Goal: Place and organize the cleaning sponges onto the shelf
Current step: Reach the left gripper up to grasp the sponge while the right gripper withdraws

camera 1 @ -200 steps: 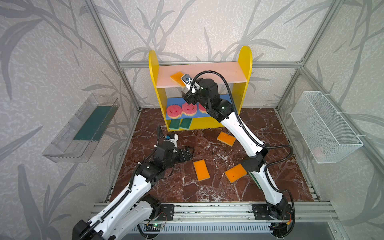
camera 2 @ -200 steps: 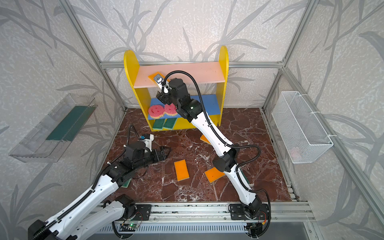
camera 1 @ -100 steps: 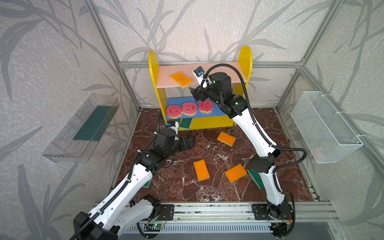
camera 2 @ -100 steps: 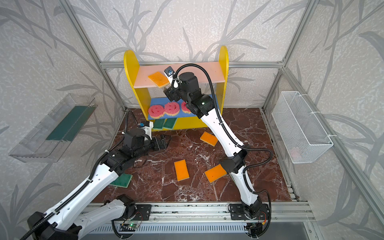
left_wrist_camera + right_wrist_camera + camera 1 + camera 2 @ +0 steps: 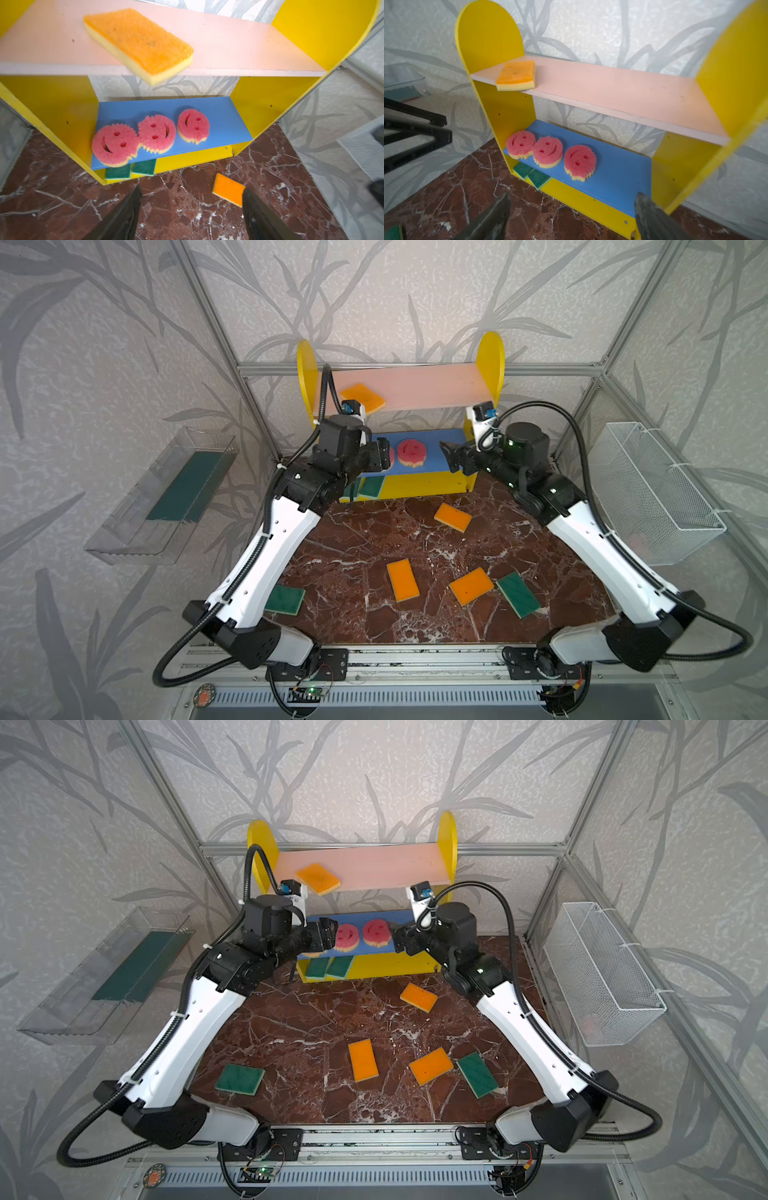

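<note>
The shelf (image 5: 419,385) stands at the back wall. One orange sponge (image 5: 362,398) lies on its pink board, overhanging the front edge (image 5: 141,43). Three pink smiley sponges (image 5: 156,134) sit in a row on the blue board, and two green sponges (image 5: 371,487) rest on the yellow base. On the floor lie three orange sponges (image 5: 452,517) (image 5: 402,585) (image 5: 471,585) and two green ones (image 5: 518,594) (image 5: 285,600). My left gripper (image 5: 384,454) hovers open and empty before the blue board's left end. My right gripper (image 5: 449,454) is open and empty at its right end.
A clear tray (image 5: 124,526) holding a long dark green strip (image 5: 187,485) hangs on the left wall. A white wire basket (image 5: 652,497) hangs on the right wall. The two grippers face each other across the shelf front, about two sponge widths apart.
My right gripper has drawn back from the pink board to the shelf's right side, leaving the orange sponge there. My left gripper has risen from the floor to the blue board, its jaws slightly narrower.
</note>
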`<state>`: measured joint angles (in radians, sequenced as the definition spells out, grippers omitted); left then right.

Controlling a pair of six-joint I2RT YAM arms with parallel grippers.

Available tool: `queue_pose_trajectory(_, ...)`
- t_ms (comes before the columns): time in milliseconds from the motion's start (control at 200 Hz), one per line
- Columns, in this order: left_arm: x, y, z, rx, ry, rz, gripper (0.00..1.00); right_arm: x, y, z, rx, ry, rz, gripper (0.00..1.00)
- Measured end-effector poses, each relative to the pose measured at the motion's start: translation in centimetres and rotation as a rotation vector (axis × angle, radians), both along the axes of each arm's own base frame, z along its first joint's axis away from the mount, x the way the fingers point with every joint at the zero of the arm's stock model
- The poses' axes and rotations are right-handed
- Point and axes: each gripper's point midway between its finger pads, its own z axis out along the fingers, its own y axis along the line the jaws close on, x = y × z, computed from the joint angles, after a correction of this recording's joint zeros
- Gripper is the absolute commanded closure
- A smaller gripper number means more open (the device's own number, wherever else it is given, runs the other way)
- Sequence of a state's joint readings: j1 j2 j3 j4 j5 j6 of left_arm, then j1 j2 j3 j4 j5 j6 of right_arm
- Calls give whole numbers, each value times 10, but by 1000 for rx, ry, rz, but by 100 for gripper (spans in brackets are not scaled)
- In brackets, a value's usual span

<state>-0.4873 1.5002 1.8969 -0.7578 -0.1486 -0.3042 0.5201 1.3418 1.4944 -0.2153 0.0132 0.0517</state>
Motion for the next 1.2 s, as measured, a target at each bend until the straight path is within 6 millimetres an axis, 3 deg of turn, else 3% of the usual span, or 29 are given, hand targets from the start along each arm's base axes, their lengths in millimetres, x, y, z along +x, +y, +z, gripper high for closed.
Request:
queue_pose_trajectory(120,20,-2,16,73,-15,14,29,-14,-38,-29,61,45,-65,9)
queue_pose_trajectory(245,39,-8,32,107,-59,20,31,-28,-49,-70,77,123,-79,9)
queue_pose_trajectory(380,54,-16,27,164,-79,23,31,-42,-56,-95,94,174,-80,9)
queue_pose_trajectory(725,102,-32,20,303,-132,60,24,-61,-58,-104,133,197,-48,9)
queue_pose_trajectory(1199,113,-9,13,393,-120,122,21,-61,-53,-109,149,225,-28,10)
